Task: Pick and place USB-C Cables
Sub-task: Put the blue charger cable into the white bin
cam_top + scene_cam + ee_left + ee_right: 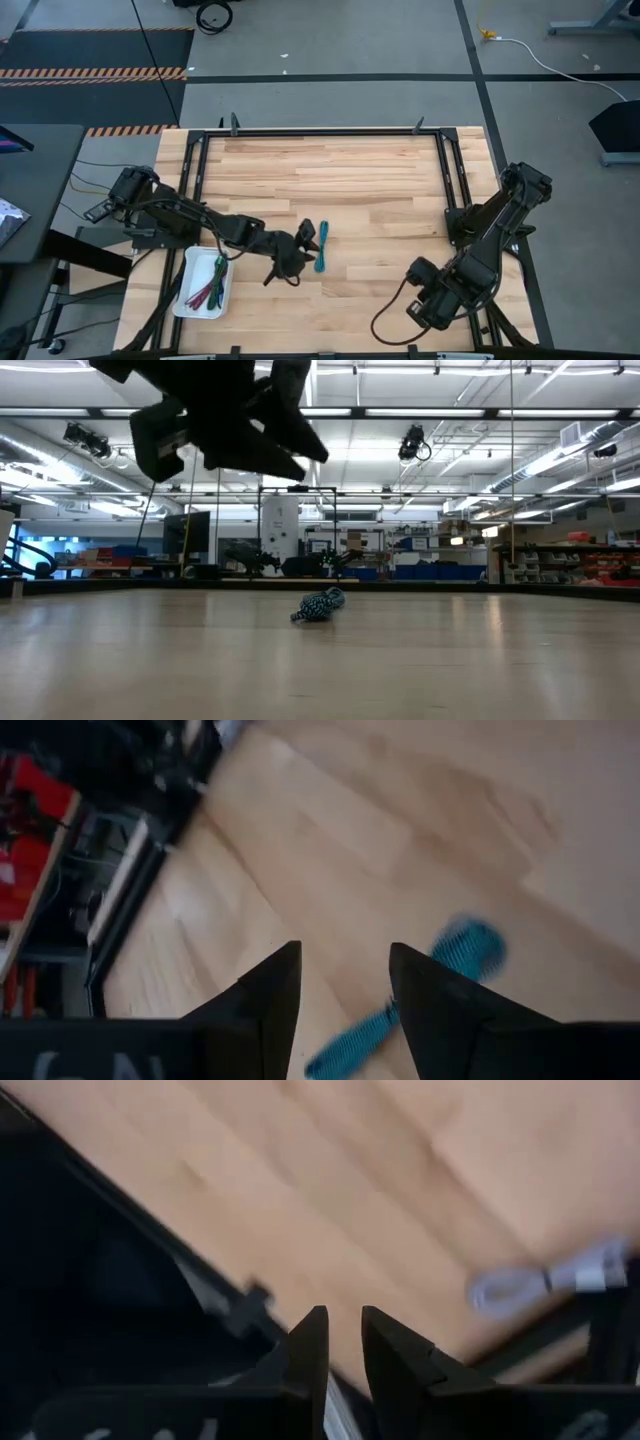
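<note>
Right now my left tool (296, 258) hangs above the middle of the wooden surface (380, 190), its fingers (270, 995) spread with a clear gap and nothing between them. The teal cable (322, 246) lies just beside it on the bare wood, a folded bundle stretched out lengthways; my left wrist view shows it passing partly under one finger, and the low view shows it flat on the boards with the tool well above. Several other cables (208, 287), green, purple and dark red among them, already lie in the white tray (187, 303) near the surface's left front corner.

So I judge this the reach for the next pick. I need to centre the gap across the bundle's width, drop straight down and close on it.

My right tool (428, 306) is moving over the right front part of the surface, fingers slightly apart, holding nothing.
</note>
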### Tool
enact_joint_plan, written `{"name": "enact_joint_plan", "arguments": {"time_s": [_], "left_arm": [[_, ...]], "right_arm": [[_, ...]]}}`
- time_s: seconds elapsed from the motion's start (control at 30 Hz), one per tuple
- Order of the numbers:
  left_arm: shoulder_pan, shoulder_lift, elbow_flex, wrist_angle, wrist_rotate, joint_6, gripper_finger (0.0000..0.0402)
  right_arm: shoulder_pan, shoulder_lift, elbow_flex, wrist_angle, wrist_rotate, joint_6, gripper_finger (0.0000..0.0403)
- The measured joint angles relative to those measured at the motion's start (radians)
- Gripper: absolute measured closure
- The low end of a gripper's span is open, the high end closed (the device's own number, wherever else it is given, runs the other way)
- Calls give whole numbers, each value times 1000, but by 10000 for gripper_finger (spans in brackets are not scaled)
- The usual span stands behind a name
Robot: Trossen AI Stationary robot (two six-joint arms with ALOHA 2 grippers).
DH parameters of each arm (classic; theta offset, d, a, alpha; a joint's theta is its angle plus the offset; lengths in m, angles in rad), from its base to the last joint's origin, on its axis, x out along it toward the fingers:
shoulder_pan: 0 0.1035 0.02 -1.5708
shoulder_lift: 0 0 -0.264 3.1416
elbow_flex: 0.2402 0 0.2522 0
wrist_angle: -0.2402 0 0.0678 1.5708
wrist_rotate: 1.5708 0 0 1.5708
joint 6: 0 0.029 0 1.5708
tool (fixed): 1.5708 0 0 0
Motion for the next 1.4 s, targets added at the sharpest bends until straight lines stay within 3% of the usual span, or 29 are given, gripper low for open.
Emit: {"name": "enact_joint_plan", "arguments": {"time_s": [0.13, 0.4, 0.53, 0.7, 1.0, 1.17, 1.4], "left_arm": [[3, 31, 1, 38, 66, 61, 243], [54, 140, 3, 24, 29, 236, 263], [88, 172, 100, -170, 27, 224, 271], [110, 237, 278, -463, 54, 224, 283], [108, 410, 537, -700, 70, 277, 292], [114, 477, 608, -777, 68, 294, 292], [113, 490, 606, -776, 63, 366, 292]], "right_arm": [[13, 1, -60, 57, -130, 76, 331], [24, 0, -138, 258, -149, 110, 331], [24, 0, -141, 271, -148, 83, 331], [25, 0, -142, 272, -89, 41, 331], [66, 0, -142, 284, -13, 35, 331], [94, 1, -142, 286, -13, 35, 331], [118, 1, -142, 285, 39, 34, 331]]}}
